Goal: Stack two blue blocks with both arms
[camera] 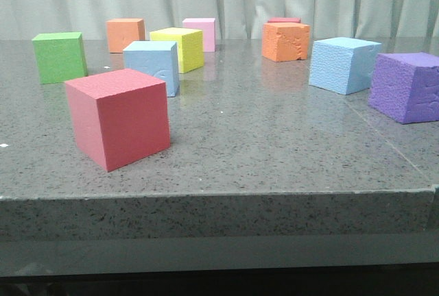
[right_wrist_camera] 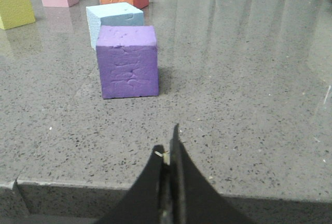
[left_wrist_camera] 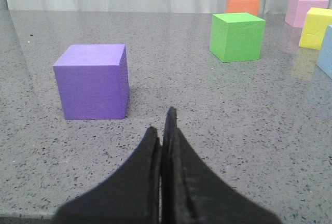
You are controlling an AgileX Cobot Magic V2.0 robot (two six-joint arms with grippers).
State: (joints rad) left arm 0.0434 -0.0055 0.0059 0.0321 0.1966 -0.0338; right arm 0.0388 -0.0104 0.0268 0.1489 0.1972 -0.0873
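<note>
Two sky-blue blocks rest apart on the grey stone table. One blue block (camera: 152,63), with a curved scuff on its front face, sits left of centre behind a red cube (camera: 118,116). The other blue block (camera: 341,64) sits at the right, beside a purple cube (camera: 406,86). In the right wrist view this blue block (right_wrist_camera: 114,19) stands just behind the purple cube (right_wrist_camera: 128,60). My right gripper (right_wrist_camera: 167,138) is shut and empty over the table's near edge. My left gripper (left_wrist_camera: 162,120) is shut and empty, low over the table. A sliver of blue block (left_wrist_camera: 327,58) shows at that view's edge. Neither gripper appears in the front view.
Green (camera: 60,56), orange (camera: 125,34), yellow (camera: 178,48) and pink (camera: 200,33) cubes stand at the back left. A dented orange cube (camera: 285,41) with a red one (camera: 284,20) behind it stands at the back right. Another purple cube (left_wrist_camera: 93,81) sits just ahead of my left gripper.
</note>
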